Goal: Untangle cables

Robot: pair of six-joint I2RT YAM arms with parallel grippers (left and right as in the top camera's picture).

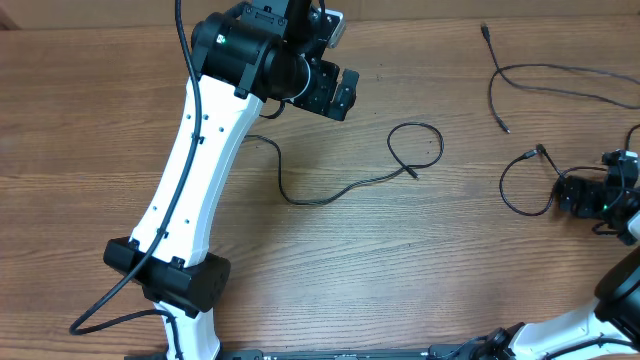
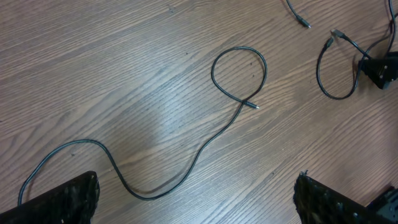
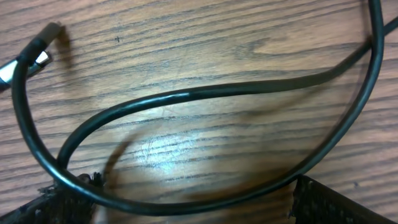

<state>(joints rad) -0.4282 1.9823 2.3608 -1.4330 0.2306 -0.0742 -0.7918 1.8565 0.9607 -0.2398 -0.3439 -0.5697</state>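
Closest to the right wrist camera, a thin black flexible cable (image 3: 205, 92) curls in a loop on the brown wood-grain table (image 3: 186, 37). Its lower bend runs between the spread, empty fingers of the right gripper (image 3: 186, 196). Seen from overhead, three such cables lie apart from one another, so the separating looks mostly done. The middle cable (image 1: 305, 203) crosses itself in a loop, which is probably what remains. The left gripper (image 1: 335, 90), jaws apart and holding nothing, hangs high above that cable.

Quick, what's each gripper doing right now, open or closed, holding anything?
Left gripper: open, holding nothing.
Right gripper: open around a cable loop, not clamped on it.
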